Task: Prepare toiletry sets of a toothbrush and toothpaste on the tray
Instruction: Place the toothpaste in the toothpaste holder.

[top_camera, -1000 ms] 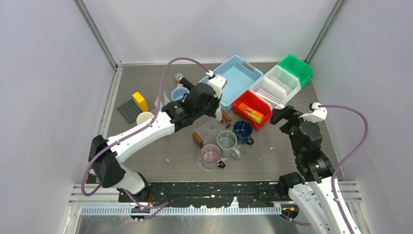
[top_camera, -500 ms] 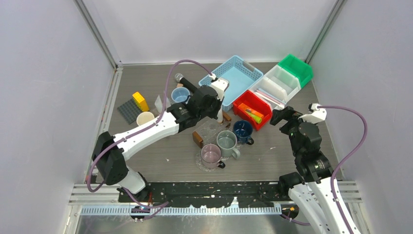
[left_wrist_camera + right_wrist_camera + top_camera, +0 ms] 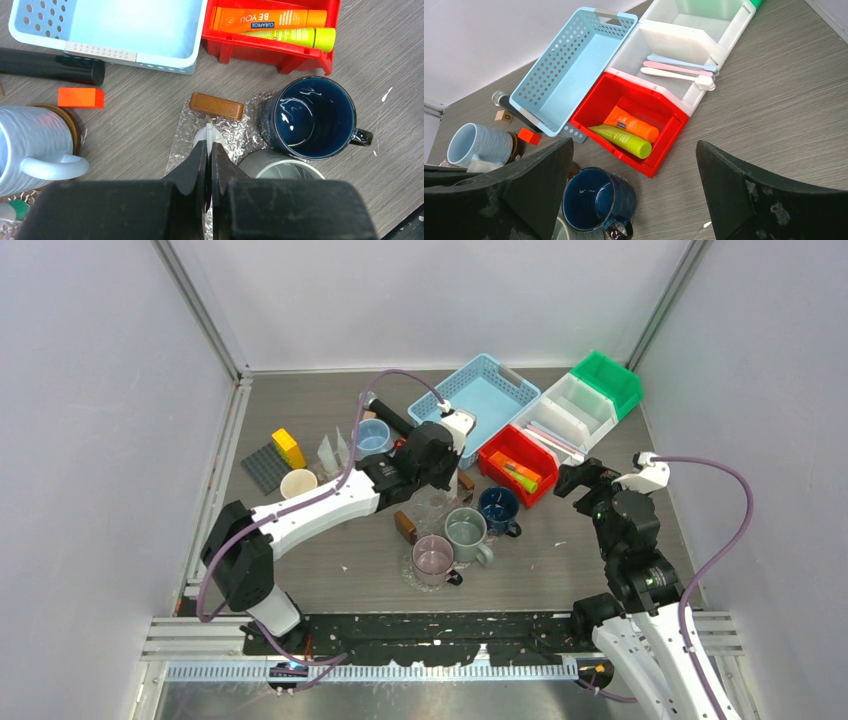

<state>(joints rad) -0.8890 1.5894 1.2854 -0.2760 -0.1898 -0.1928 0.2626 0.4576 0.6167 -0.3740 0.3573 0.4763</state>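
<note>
My left gripper (image 3: 437,492) (image 3: 210,148) is shut on a small white toothpaste tube (image 3: 210,134). Only the tube's crimped end shows past the fingertips. It hangs over the crinkled silver tray (image 3: 186,137) (image 3: 432,502) with brown wooden handles (image 3: 216,105). An orange toothpaste tube (image 3: 631,124) (image 3: 265,19) and a green one (image 3: 621,140) (image 3: 292,36) lie in the red bin (image 3: 503,452). Blue, pink and white toothbrushes (image 3: 676,68) lie in the white bin (image 3: 566,412). My right gripper (image 3: 577,478) (image 3: 634,195) is open and empty, near the red bin.
Navy (image 3: 497,508), grey (image 3: 465,530) and pink (image 3: 433,558) mugs stand on or by the tray. A light blue mug (image 3: 372,435), black microphone (image 3: 385,412), blue basket (image 3: 480,400), green bin (image 3: 607,380), cream cup (image 3: 298,483) and yellow block (image 3: 288,447) lie around.
My left arm has come down lower over the tray, still shut. The right arm has not moved.
</note>
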